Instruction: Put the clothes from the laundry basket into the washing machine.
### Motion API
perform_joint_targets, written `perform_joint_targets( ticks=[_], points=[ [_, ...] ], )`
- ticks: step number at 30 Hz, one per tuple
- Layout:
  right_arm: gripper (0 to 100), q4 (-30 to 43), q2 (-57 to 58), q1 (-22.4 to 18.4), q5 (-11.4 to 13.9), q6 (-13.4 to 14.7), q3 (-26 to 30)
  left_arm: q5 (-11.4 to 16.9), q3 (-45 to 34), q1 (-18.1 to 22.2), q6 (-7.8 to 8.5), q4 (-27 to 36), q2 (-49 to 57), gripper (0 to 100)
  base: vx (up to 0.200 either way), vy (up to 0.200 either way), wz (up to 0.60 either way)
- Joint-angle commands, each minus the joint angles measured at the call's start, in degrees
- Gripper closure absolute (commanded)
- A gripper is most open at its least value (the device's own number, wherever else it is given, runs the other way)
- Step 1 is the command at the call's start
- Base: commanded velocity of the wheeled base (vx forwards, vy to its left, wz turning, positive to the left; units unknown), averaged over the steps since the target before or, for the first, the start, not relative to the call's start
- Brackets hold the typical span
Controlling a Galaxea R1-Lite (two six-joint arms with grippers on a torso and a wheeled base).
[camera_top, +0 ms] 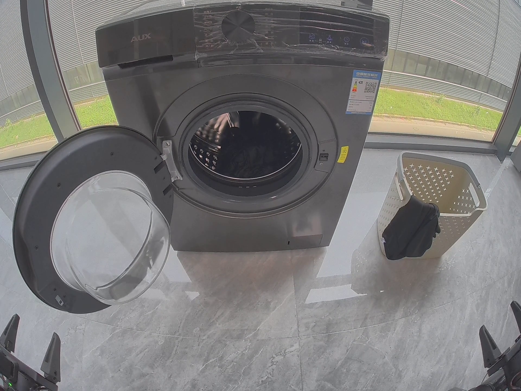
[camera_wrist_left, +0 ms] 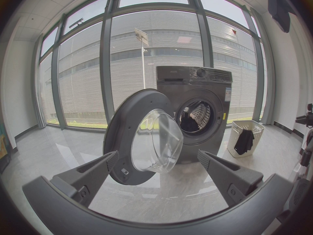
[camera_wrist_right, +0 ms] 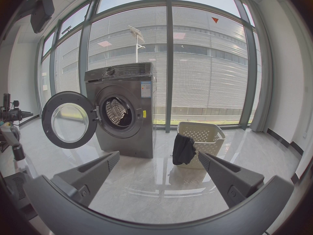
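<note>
Black garment [camera_top: 411,229] drapes over the laundry basket [camera_top: 453,194] rim beside the washing machine [camera_top: 255,229]; both jaws spread

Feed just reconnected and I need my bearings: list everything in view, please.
washer: one, grey, centre, before the windows.
door: one, grey with clear bowl, swung open at the washer's left.
dark shape: one, inside the drum, possibly clothing.
basket: one, cream, on the floor right of the washer.
garment: one, black, draped over the basket's near rim.
floor: grey marbled tiles.
left end effector: one, dark grey, open, empty.
right end effector: one, dark grey, open, empty.
</note>
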State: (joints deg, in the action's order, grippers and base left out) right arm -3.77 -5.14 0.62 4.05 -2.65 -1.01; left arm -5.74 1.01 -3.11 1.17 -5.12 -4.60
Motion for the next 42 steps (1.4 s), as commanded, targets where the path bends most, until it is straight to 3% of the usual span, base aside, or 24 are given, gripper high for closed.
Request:
perform_joint_targets(
  ticks=[1, 3, 5, 10, 15, 16, 17, 23, 24, 25, 26, 33, 42],
  points=[
    [0, 0.87, 5.14, -0.53, -5.54, 1.85, 1.01, 4.86, -0.75, 3.02, -2.58, 1.69, 4.42, 0, 0.000, 0.000, 0.00],
    [0, 1.92, 5.14, -0.62, -6.77, 3.00, 1.01, 8.55, -0.75, 3.11, -6.00, 1.78, 4.51, 0, 0.000, 0.000, 0.00],
    [0, 2.89, 5.14, -0.53, -6.42, 4.32, 1.01, 9.08, -0.75, 3.11, -6.97, 1.87, 4.60, 0, 0.000, 0.000, 0.00],
    [0, 2.89, 5.14, -0.53, -6.33, 4.23, 1.01, 3.46, -0.75, 3.20, -4.69, 1.87, 4.60, 0, 0.000, -0.160, 0.00],
    [0, 3.50, 5.14, -0.45, -5.89, 3.88, 1.01, 1.79, -0.84, 3.20, -4.07, 1.78, 4.60, 0, 0.000, -0.200, 0.00],
    [0, 3.50, 5.14, -0.36, -5.89, 3.88, 1.01, -1.38, -0.92, 3.11, -3.28, 1.78, 4.60, 0, 0.000, -0.200, 0.00],
    [0, 3.50, 5.14, -0.45, -5.89, 3.88, 1.01, -1.73, -0.92, 3.11, -2.84, 1.96, 4.60, 0, 0.000, -0.200, 0.00],
    [0, 3.50, 5.14, -0.36, -5.89, 3.88, 1.01, -0.41, -0.92, 3.11, -1.79, 1.96, 4.60, 0, -0.100, -0.200, 0.00],
    [0, 3.50, 5.14, -0.36, -5.89, 3.88, 1.01, 3.46, -1.01, 3.20, -2.31, 2.57, 4.60, 0, 0.000, -0.200, 0.00],
    [0, 3.50, 5.14, -0.36, -5.89, 3.88, 1.01, 3.46, -1.01, 3.20, -2.31, 2.57, 4.60, 0, 0.000, 0.000, 0.00],
    [0, 3.50, 5.14, -0.36, -5.89, 3.88, 1.01, 6.27, -0.75, 3.11, -1.61, 6.26, 4.60, 0, 0.000, 0.000, 0.00],
    [0, 3.50, 5.14, -0.45, -5.89, 3.88, 1.01, 6.09, -0.92, 3.20, -1.52, 5.30, 4.60, 0, 0.000, 0.000, 0.00],
    [0, 3.50, 5.14, -0.36, -5.89, 3.88, 1.01, 5.48, -0.92, 3.11, -1.79, 5.30, 4.60, 0, 0.000, -0.200, 0.00]
  ],
)
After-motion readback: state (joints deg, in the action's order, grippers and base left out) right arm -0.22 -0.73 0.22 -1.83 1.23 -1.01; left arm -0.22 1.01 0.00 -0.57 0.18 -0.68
